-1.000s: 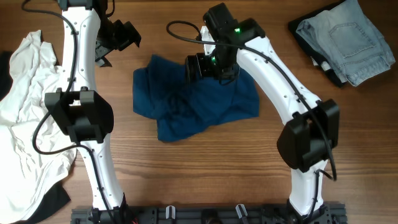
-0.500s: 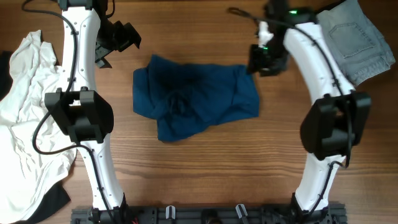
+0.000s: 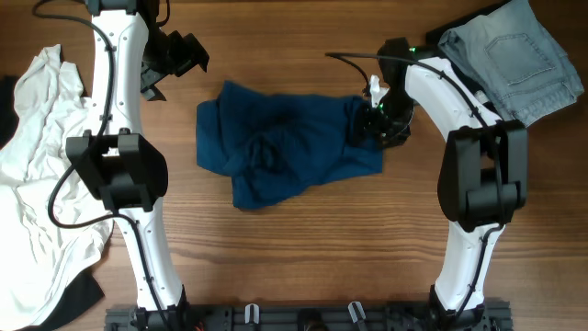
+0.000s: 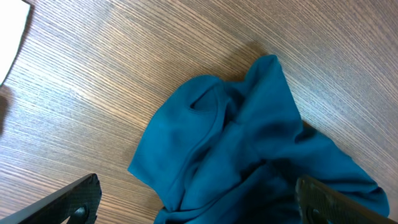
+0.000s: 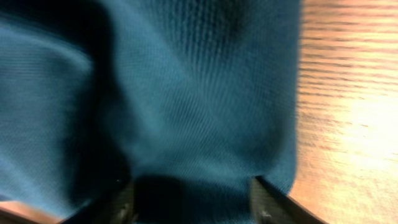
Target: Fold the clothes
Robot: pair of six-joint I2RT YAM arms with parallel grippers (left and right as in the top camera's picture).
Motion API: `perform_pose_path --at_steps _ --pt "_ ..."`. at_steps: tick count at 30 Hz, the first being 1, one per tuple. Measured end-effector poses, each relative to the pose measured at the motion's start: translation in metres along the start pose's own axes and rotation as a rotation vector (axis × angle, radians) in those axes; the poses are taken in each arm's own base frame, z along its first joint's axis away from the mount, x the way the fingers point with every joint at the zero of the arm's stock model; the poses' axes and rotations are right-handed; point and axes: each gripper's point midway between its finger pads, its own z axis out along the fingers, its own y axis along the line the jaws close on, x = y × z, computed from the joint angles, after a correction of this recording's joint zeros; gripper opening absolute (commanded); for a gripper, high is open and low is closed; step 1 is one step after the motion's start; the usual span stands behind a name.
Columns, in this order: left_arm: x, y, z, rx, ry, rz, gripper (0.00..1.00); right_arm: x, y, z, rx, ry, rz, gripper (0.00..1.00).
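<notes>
A crumpled blue T-shirt (image 4: pixel 249 155) lies on the wood-grain table (image 4: pixel 93 81), filling the lower middle and lower right of the view. Its highest fold rises to a rounded peak, and from there the cloth falls in soft ridges, with a small pocket-like dent on its left side. The left gripper (image 4: pixel 205 200) hangs well above the shirt's left edge, its dark fingers (image 4: pixel 74 198) spread wide with one over bare wood and the other over the cloth and nothing between them. Well up and left of the shirt, a white patch (image 4: pixel 12 37) cuts the corner, too little of it showing to identify.
</notes>
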Motion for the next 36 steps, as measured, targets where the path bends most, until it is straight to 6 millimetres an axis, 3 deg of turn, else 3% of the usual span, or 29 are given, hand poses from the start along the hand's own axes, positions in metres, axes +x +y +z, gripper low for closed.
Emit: perform_pose_path --at_steps 3,6,8,9,11,15,18,21,24,27,36 --pt "0.0 0.0 0.0 0.001 0.001 0.0 1.0 0.003 -0.004 0.017 -0.011 0.044 0.013 0.65" --pt "0.001 0.0 0.0 -0.001 0.003 0.0 1.0 0.003 -0.004 0.019 -0.017 0.046 0.007 0.65" --pt "0.001 0.0 0.0 -0.001 0.004 0.0 1.0 0.002 -0.004 0.018 -0.02 0.042 0.007 0.58" --pt "0.001 0.0 0.0 -0.001 0.004 -0.001 1.0 0.001 -0.004 0.019 -0.022 0.041 0.009 0.47" --pt "0.002 0.001 0.0 -0.004 0.009 -0.001 1.0 -0.001 -0.007 0.02 -0.027 0.037 0.027 0.47" --pt "0.005 0.003 0.0 -0.01 0.018 -0.003 1.0 -0.005 -0.012 0.019 -0.089 0.041 0.107 0.52" --pt "0.005 0.003 0.0 -0.01 0.019 -0.003 1.0 -0.006 -0.017 0.018 -0.165 0.046 0.171 0.63" --pt "0.005 0.003 0.0 -0.01 0.019 -0.003 1.0 -0.01 -0.041 0.009 -0.225 0.032 0.276 0.68" --pt "0.004 0.003 0.0 -0.01 0.018 -0.003 1.0 -0.012 -0.078 -0.003 -0.261 0.012 0.393 0.84" --pt "0.003 0.002 0.0 -0.007 0.013 -0.002 1.0 -0.009 -0.101 -0.011 -0.28 0.004 0.459 0.86" --pt "0.01 -0.018 0.0 0.069 0.036 0.046 1.0 -0.007 -0.098 -0.005 -0.127 0.002 0.392 0.88"
